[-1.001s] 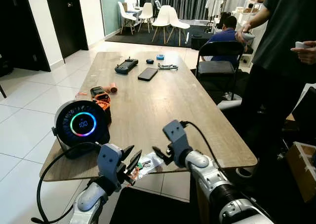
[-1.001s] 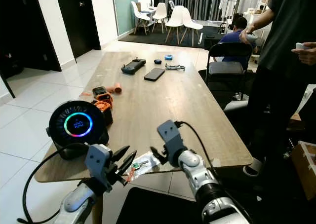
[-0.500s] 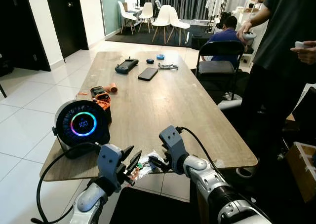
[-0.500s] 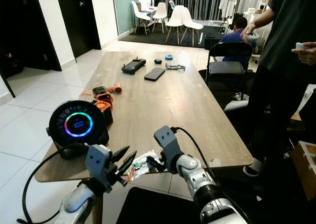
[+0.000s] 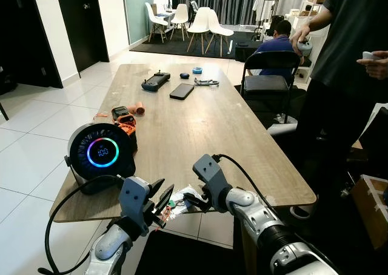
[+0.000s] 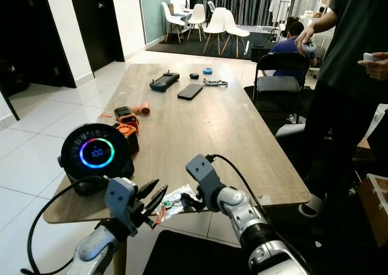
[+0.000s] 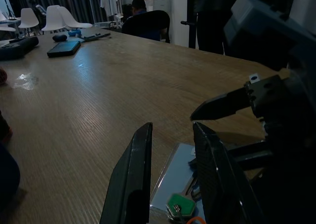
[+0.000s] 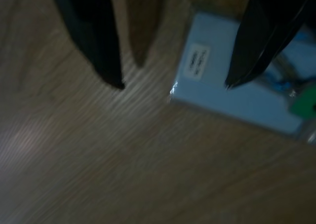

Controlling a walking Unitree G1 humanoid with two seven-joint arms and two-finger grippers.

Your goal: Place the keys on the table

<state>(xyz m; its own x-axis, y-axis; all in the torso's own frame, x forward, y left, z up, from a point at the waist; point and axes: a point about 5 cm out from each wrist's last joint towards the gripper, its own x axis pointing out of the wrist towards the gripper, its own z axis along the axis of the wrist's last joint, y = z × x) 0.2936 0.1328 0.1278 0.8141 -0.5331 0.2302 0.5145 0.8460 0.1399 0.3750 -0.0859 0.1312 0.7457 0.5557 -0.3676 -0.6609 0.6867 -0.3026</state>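
Observation:
The keys (image 5: 174, 203), with a green tag (image 7: 178, 204) and an orange ring, lie in a clear plastic bag (image 5: 186, 196) at the wooden table's (image 5: 200, 129) near edge. My left gripper (image 5: 165, 190) sits at that edge, open, and the keys and bag (image 7: 173, 179) lie low between its fingers. From the right, my right gripper (image 5: 189, 201) comes down onto the bag. It is open, one finger (image 8: 256, 36) over the bag (image 8: 237, 95) and the other over bare wood.
A round black device with a glowing ring (image 5: 100, 152) stands near left. Orange tools (image 5: 124, 119), a phone (image 5: 181, 91) and a controller (image 5: 155, 80) lie farther back. A black chair (image 5: 270, 75) and a standing person (image 5: 345, 75) are on the right.
My right gripper has moved left and down from above the table edge onto the bag. The left gripper and the keys have stayed where they were.

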